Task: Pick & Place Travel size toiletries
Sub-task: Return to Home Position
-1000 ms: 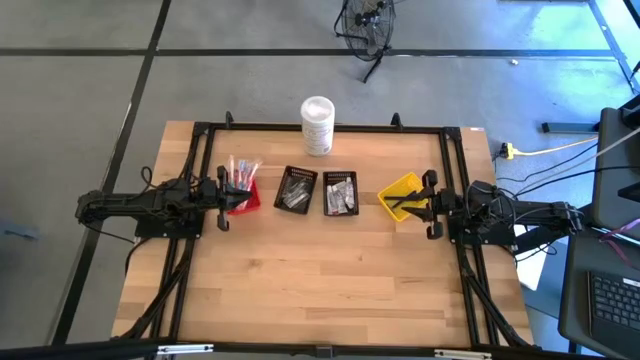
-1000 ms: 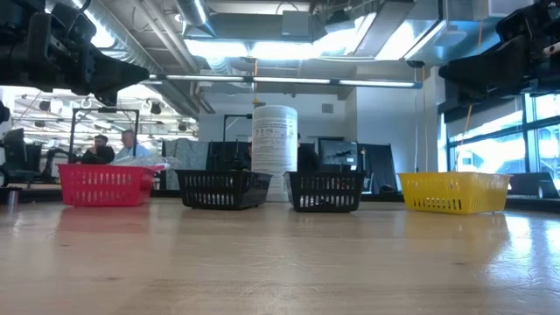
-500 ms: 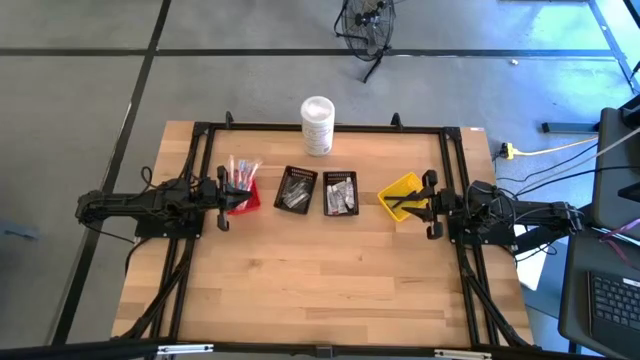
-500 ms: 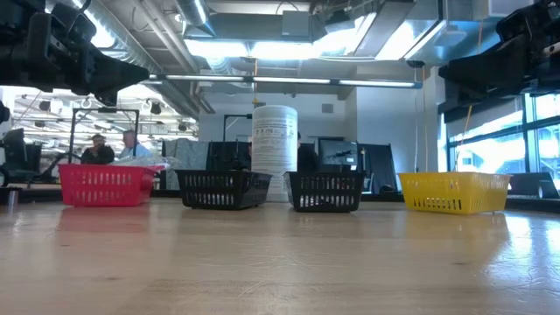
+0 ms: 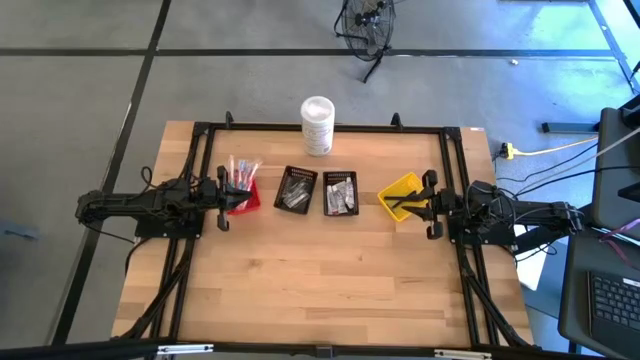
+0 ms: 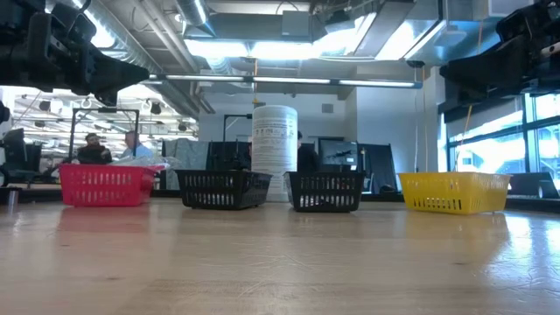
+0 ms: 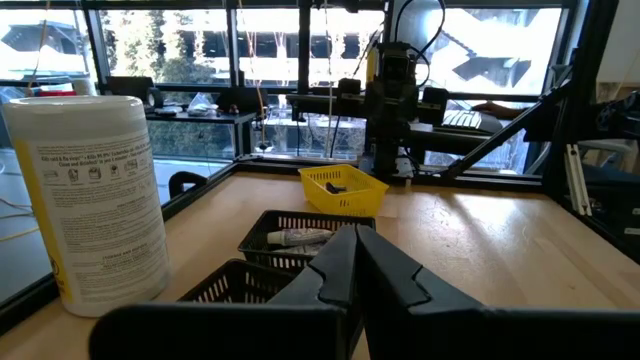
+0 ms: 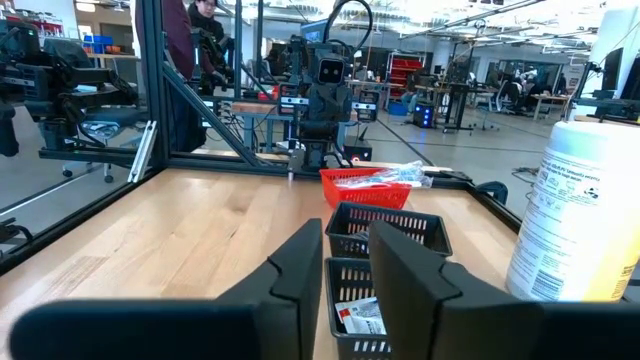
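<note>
The toiletries lie in a row of small bins across the table's far half. Pale wrapped items point(image 5: 241, 170) stick out of the red bin point(image 5: 243, 194). Small tubes and sachets fill the two black bins point(image 5: 296, 189) point(image 5: 341, 193); a white tube point(image 7: 297, 237) shows in one. A dark item point(image 5: 402, 203) lies in the yellow bin point(image 5: 403, 186). My left gripper point(image 5: 222, 205) is shut and empty beside the red bin; it also shows in the left wrist view point(image 7: 357, 240). My right gripper point(image 5: 430, 206) is slightly open and empty beside the yellow bin; it also shows in the right wrist view point(image 8: 346, 235).
A tall white canister point(image 5: 317, 124) stands upright behind the black bins at the far edge. A black frame point(image 5: 330, 128) runs along the table's far, left and right sides. The near half of the wooden table point(image 5: 320, 280) is bare. People show in the room beyond point(image 6: 109, 149).
</note>
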Robot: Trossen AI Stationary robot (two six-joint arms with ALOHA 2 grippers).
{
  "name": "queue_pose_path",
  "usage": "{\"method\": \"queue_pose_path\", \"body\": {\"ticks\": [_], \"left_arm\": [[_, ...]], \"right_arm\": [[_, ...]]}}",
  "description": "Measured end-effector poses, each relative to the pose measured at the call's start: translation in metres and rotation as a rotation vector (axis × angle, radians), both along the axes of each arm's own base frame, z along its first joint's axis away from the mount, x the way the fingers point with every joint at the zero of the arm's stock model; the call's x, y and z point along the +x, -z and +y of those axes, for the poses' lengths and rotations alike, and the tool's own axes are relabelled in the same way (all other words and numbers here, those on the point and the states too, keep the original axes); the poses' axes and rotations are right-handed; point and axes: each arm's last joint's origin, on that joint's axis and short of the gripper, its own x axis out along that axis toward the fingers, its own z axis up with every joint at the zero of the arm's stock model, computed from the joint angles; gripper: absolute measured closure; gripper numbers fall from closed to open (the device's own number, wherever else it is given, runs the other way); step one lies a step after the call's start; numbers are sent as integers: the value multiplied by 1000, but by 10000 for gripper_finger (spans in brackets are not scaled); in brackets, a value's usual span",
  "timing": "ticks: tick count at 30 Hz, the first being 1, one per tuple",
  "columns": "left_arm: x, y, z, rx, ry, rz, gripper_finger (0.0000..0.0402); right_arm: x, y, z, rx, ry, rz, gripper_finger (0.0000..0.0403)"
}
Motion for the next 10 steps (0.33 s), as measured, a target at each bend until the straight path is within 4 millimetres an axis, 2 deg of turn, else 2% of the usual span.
{"method": "queue_pose_path", "body": {"ticks": [10], "left_arm": [[0,0,0,0,0,0,396]], "right_arm": [[0,0,0,0,0,0,328]]}}
